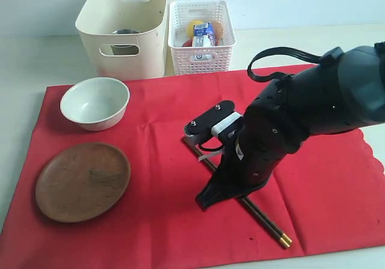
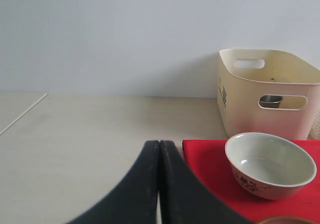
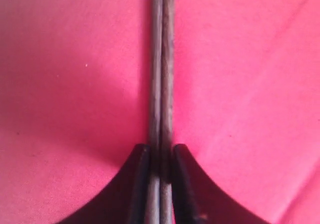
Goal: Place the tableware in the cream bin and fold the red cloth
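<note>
Dark gold-tipped chopsticks [image 1: 269,225] lie slantwise on the red cloth [image 1: 156,160], and my right gripper [image 1: 207,201] is shut on them near their middle. In the right wrist view both sticks [image 3: 161,73] run straight between the gripper [image 3: 161,151], with its fingers pressed against either side. The pale bowl [image 1: 95,102] and the brown wooden plate [image 1: 83,180] rest on the cloth's left part. The cream bin [image 1: 144,58] stands behind, with a steel cup [image 1: 124,35] inside. My left gripper [image 2: 159,146] is shut and empty held level well above table height, well short of the cloth's back corner [image 2: 210,164] and the bowl [image 2: 270,164].
A white lattice basket [image 1: 201,55] with a milk carton [image 1: 203,35] and food stands right of the bin. The cloth's scalloped edge [image 1: 376,160] is at the right. My right arm covers much of the cloth's middle right.
</note>
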`<state>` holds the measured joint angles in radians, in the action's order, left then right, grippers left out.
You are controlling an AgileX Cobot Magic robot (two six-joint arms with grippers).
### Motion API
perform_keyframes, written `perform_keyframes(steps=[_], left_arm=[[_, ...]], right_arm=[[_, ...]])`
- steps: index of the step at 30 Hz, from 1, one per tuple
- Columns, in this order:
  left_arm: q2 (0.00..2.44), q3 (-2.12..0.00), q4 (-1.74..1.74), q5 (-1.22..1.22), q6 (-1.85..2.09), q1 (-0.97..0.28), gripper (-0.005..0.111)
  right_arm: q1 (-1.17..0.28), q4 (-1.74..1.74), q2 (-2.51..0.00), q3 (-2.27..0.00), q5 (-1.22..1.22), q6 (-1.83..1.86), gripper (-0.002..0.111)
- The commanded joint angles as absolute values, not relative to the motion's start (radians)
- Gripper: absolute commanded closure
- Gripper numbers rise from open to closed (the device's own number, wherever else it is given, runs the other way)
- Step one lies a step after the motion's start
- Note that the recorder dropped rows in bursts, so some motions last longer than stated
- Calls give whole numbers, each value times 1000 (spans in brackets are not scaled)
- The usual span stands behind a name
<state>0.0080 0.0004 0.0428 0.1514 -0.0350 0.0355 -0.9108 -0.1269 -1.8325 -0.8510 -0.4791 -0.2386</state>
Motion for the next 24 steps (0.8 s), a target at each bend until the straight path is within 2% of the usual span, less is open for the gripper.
perform_keyframes(steps=[1,14,17,22,24], left_arm=[[5,0,37,148,-35,39,107],[5,0,37,148,-35,39,107],[5,0,37,148,-35,39,107],[5,0,37,148,-35,39,107],[5,0,37,148,-35,39,107]], right_arm=[[-908,-151,-1809,-845,-495,-205,108],[-891,-123,-1722,-878,-592,-112,108],[-848,10,-1685,-902,-629,45,108],[-739,526,-1691,-902,-775,593,108],[-724,579,-1700,-900,-804,655,108]])
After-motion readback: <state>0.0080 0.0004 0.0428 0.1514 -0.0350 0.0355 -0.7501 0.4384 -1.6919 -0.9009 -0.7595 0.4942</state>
